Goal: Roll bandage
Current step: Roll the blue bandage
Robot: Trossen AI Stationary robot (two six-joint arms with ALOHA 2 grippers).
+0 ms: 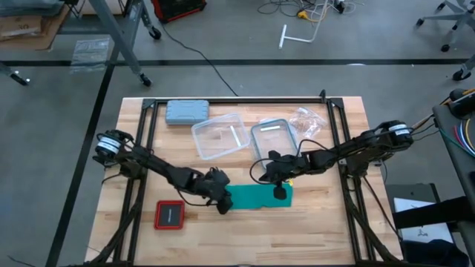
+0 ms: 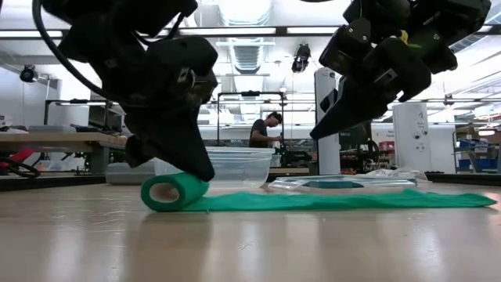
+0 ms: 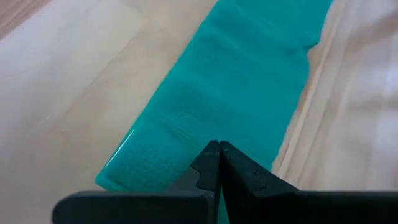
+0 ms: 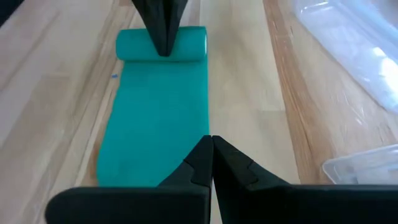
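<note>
Both arms are reaching inward over the wooden desk [image 1: 312,215] in the high view, meeting at the teal bandage [image 1: 260,196], which is lying flat near the middle of the desk. The left end effector [image 1: 221,202] is sitting on the bandage's left end; the right end effector [image 1: 280,190] is hovering above its right part. Two clear containers [image 1: 219,135] and a grey-blue case [image 1: 186,111] are lying toward the far edge, a red-framed pad [image 1: 169,215] near the front left corner.

Low view: the bandage [image 2: 313,201] is stretching flat across the desk, its left end curled into a small roll [image 2: 168,191] under the left end effector [image 2: 192,168].

Left wrist view: the left end effector [image 3: 219,149], fingers pressed together, is touching the bandage [image 3: 236,81].

Right wrist view: the right end effector [image 4: 210,144], fingers likewise together, is hovering above the flat strip [image 4: 158,118], with the roll [image 4: 161,45] at the far end.
</note>
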